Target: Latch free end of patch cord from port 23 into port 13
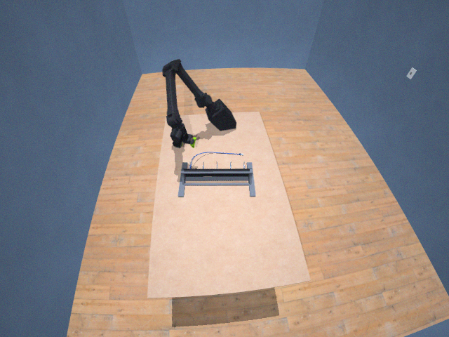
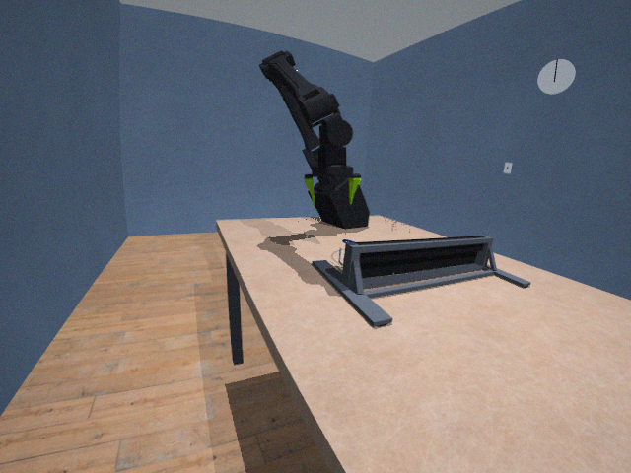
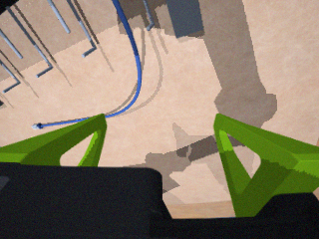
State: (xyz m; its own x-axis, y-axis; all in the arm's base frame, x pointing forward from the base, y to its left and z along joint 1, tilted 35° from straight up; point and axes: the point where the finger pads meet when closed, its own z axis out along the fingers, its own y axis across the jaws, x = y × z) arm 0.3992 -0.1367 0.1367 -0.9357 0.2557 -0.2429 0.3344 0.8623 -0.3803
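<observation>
My gripper (image 1: 188,144) (image 2: 332,204) (image 3: 159,119) is open and empty, pointing down above the table behind the rack. A blue patch cord (image 1: 210,152) (image 3: 139,65) comes out of the rack's port side near one end and curves round. Its free plug (image 1: 241,154) (image 3: 38,125) lies on or just above the table, beyond the left finger in the wrist view. The grey rack (image 1: 181,190) (image 2: 367,304) (image 3: 185,19) stands upright on its two feet. Port numbers and port 13 cannot be made out.
Several thin metal rods with bent ends (image 3: 90,42) stick out from the rack's cord side. The table (image 1: 224,246) (image 2: 484,386) extends far beyond the rack. Its long edge runs near the rack's cord end. The arm's base (image 1: 221,115) (image 2: 342,206) stands at the far end.
</observation>
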